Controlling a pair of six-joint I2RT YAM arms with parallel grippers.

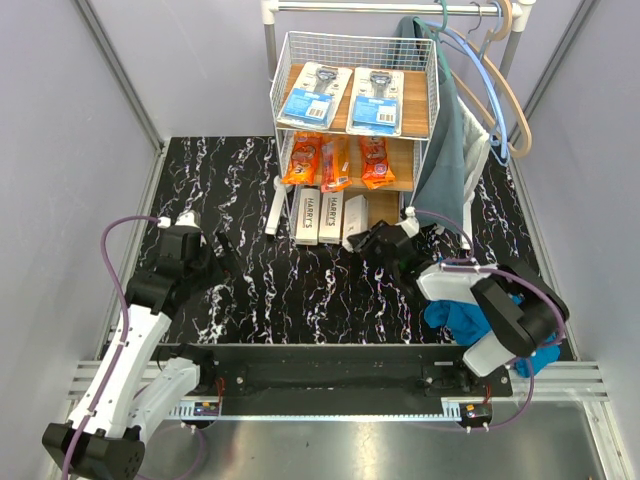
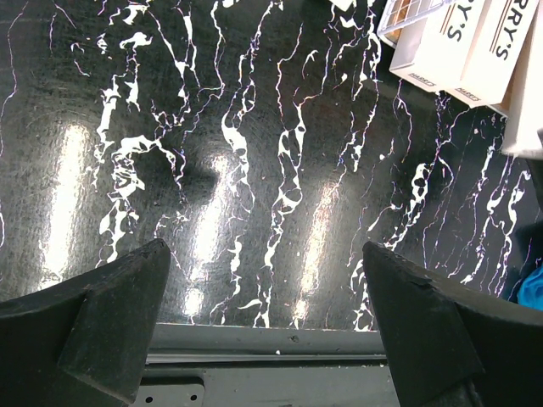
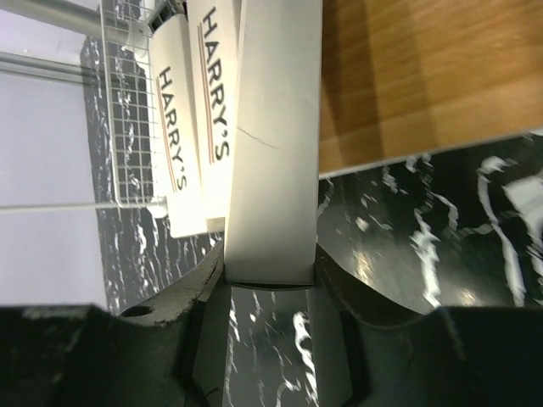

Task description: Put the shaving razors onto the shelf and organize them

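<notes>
The shelf (image 1: 281, 120) stands at the back of the table. Its top board holds two blue-and-white blister cards (image 1: 312, 92), (image 1: 377, 100). The middle board holds three orange bags (image 1: 335, 160). Two white HARRY'S boxes (image 1: 318, 215) lie on the bottom board and also show in the right wrist view (image 3: 193, 127). My right gripper (image 1: 378, 241) is shut on the near end of a third white box (image 3: 276, 144), which lies beside those two and reaches onto the wooden board (image 3: 424, 76). My left gripper (image 2: 263, 250) is open and empty over the marble table, left of the shelf (image 1: 228, 255).
A white rail with hangers (image 1: 505, 80) and a grey-green garment (image 1: 445, 140) stands right of the shelf. A blue cloth (image 1: 455, 315) lies under the right arm. A short white rod (image 1: 275, 213) lies by the shelf's left foot. The black marble tabletop (image 1: 300, 290) lies in front.
</notes>
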